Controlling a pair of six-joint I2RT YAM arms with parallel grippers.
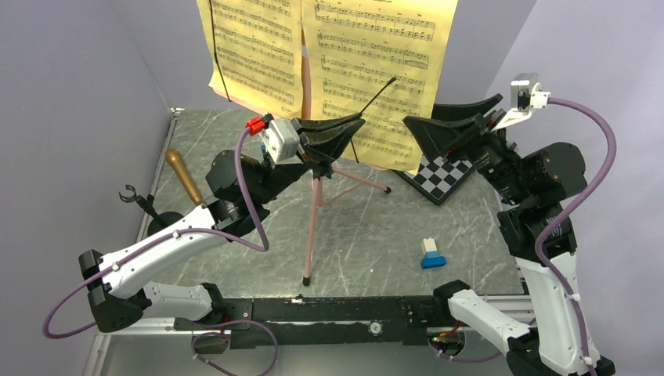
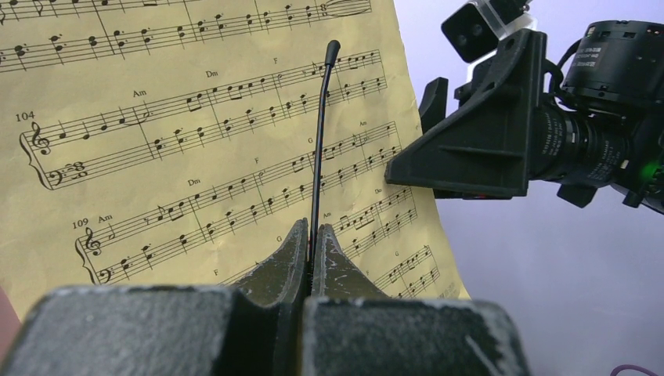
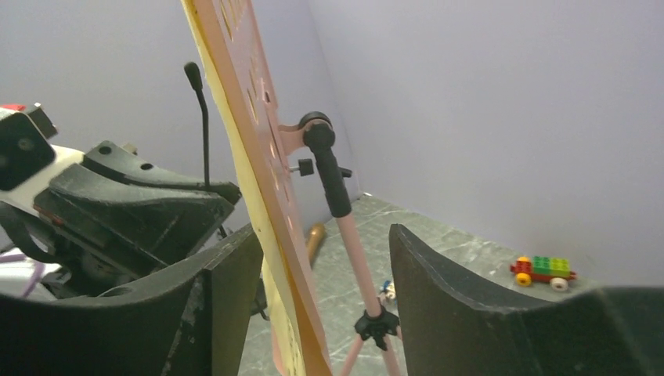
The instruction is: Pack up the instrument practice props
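Observation:
The pink tripod music stand (image 1: pixel 312 227) stands mid-table, its desk holding yellow sheet-music pages (image 1: pixel 368 55). My left gripper (image 1: pixel 360 120) is shut on the stand's thin black page-holder wire (image 2: pixel 317 149), in front of the pages (image 2: pixel 196 141). My right gripper (image 1: pixel 419 113) is open at the desk's right edge. In the right wrist view its jaws (image 3: pixel 325 235) straddle the desk edge (image 3: pixel 258 133) and the pink pole (image 3: pixel 356 251) without touching them. The gold-brown microphone (image 1: pixel 185 177) lies at the left. The black mic stand (image 1: pixel 146 207) is beside it.
A black-and-white chessboard (image 1: pixel 443 177) lies under the right arm. A blue-and-white toy brick piece (image 1: pixel 431 253) sits in front of the tripod, and a coloured brick car (image 3: pixel 543 269) is by the far wall. Grey walls close in on three sides.

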